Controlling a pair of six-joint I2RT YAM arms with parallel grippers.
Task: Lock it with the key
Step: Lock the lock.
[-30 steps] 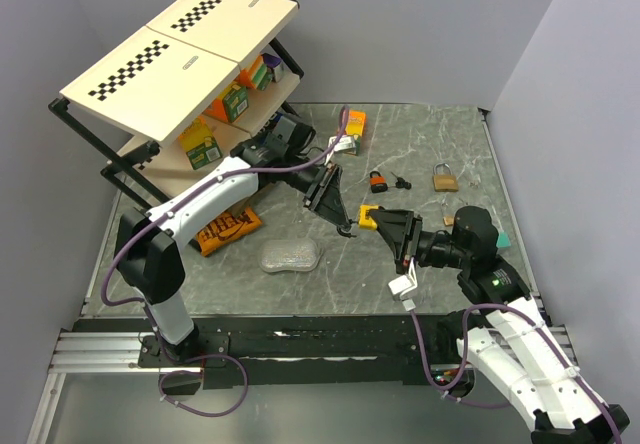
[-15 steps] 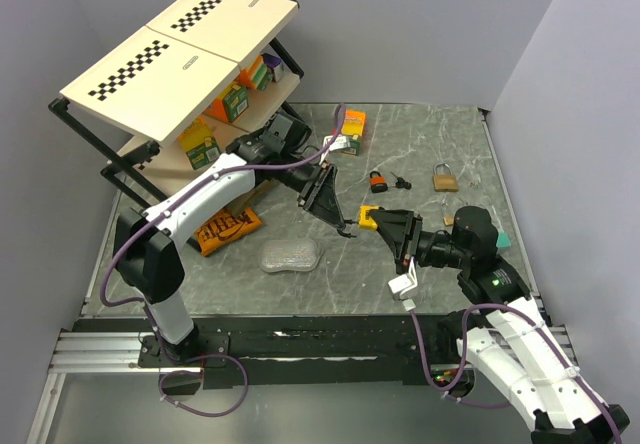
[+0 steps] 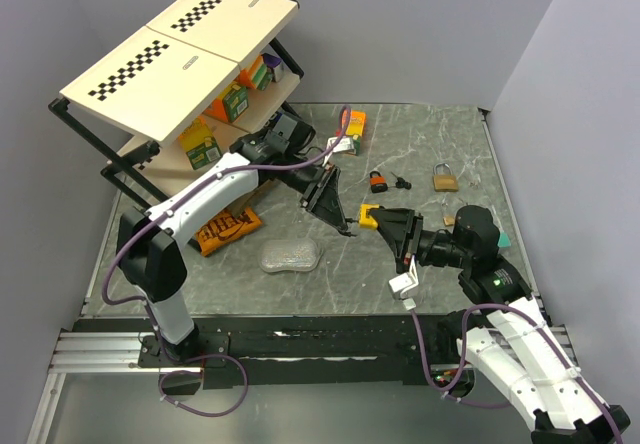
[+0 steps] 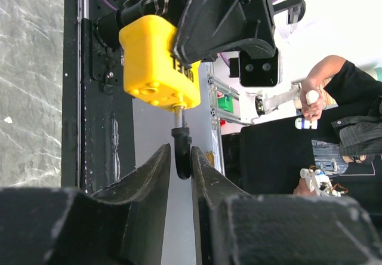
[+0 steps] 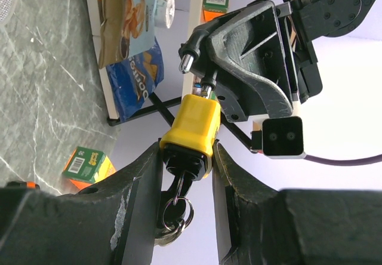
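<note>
My right gripper [image 3: 380, 221] is shut on a yellow padlock [image 3: 368, 217] and holds it above the table's middle. In the right wrist view the padlock [image 5: 194, 123] sits between my fingers, its black end and a key ring [image 5: 177, 210] towards the camera. My left gripper [image 3: 347, 226] meets the padlock's other end. In the left wrist view the padlock [image 4: 158, 59] has a key [image 4: 182, 151] in its keyhole. The key's black head sits between the almost closed fingers of my left gripper [image 4: 181, 159].
A brass padlock [image 3: 445, 178], a small black and orange padlock [image 3: 378, 180] and a loose key [image 3: 402, 180] lie behind. A clear bag [image 3: 290, 256] and a snack bag [image 3: 226, 229] lie to the left. A shelf rack [image 3: 180, 54] stands at the back left.
My left wrist has shifted very slightly at the padlock. The right arm and the padlock have held still.
</note>
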